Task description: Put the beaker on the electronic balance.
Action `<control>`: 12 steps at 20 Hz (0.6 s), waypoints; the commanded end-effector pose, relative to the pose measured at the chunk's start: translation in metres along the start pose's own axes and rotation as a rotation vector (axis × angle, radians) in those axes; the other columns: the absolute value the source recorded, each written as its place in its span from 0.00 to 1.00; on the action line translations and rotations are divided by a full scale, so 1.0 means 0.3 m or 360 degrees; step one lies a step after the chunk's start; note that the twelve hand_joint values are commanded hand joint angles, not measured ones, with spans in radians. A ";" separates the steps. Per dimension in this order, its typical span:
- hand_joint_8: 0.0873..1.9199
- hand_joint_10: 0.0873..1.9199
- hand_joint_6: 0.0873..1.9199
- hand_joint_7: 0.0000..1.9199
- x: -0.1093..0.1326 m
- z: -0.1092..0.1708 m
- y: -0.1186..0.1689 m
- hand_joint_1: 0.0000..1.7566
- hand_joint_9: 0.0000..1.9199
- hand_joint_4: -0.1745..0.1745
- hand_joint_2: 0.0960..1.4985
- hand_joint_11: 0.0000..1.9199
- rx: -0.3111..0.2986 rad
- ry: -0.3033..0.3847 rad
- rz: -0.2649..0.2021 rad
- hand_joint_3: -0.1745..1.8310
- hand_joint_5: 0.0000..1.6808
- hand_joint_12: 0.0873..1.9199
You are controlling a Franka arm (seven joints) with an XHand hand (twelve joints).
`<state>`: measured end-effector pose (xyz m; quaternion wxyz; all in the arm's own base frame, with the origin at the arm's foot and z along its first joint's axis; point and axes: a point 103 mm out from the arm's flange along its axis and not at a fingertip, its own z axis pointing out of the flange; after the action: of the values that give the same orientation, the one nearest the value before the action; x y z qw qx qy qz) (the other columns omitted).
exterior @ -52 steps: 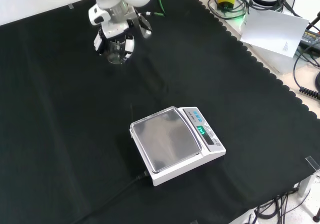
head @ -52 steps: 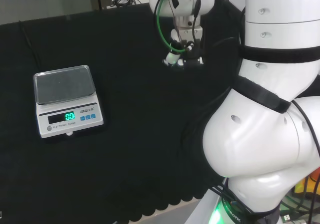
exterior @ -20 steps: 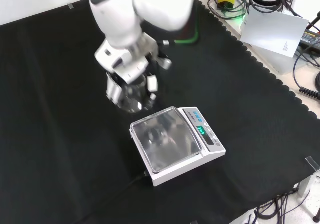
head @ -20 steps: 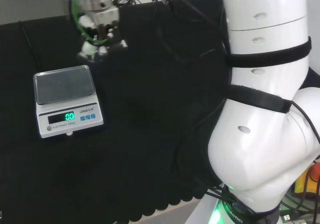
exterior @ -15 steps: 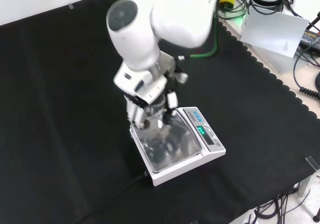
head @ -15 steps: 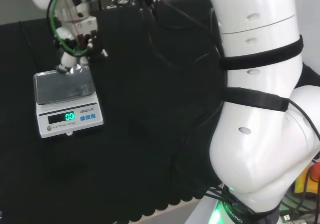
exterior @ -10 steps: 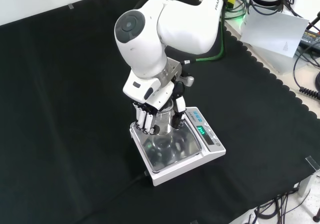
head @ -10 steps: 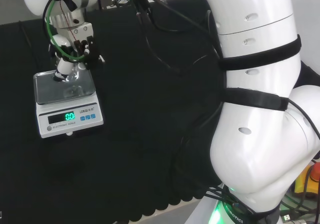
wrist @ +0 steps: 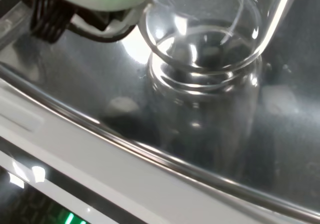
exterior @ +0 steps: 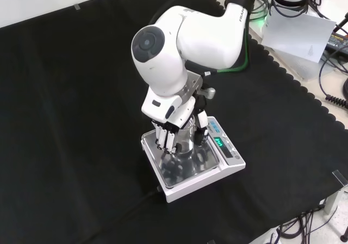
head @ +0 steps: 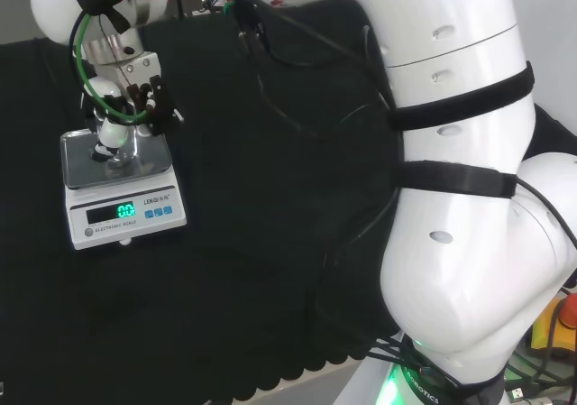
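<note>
Beaker (exterior: 185,138) glass sits inside the hand (exterior: 173,134), whose fingers (exterior: 163,141) curl around it and grip it. The hand is over the shiny metal pan of the electronic balance (exterior: 217,170). I cannot tell if the beaker touches the pan. The balance stands on the table (exterior: 65,119), which has a black cloth. In the front view, cables (exterior: 334,70) and white paper (exterior: 296,32) lie past the cloth's edge.

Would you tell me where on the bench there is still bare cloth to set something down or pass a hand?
The black cloth lies bare left of the electronic balance in the front view, and between the balance and the scalloped edge to the right. It is crowded over the balance's pan, where the hand is curled round the beaker.
</note>
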<state>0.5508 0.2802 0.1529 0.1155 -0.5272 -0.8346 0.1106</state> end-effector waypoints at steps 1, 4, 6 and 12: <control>0.71 0.58 0.62 0.49 0.014 0.022 0.014 0.70 0.69 0.56 0.44 0.77 0.0061 -0.0034 -0.0012 0.52 0.58 0.36; 0.75 0.56 0.60 0.45 0.012 0.023 0.019 0.66 0.68 0.10 0.46 0.78 0.0093 -0.0029 -0.0016 0.47 0.58 0.35; 0.74 0.55 0.60 0.43 0.012 0.022 0.021 0.66 0.67 0.02 0.49 0.78 0.0113 -0.0025 -0.0022 0.44 0.57 0.33; 0.54 0.35 0.41 0.29 0.011 0.004 0.012 0.61 0.62 0.35 0.30 0.66 0.0137 -0.0021 -0.0040 0.51 0.21 0.35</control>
<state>0.5531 0.2850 0.1480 0.1304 -0.5152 -0.8343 0.1470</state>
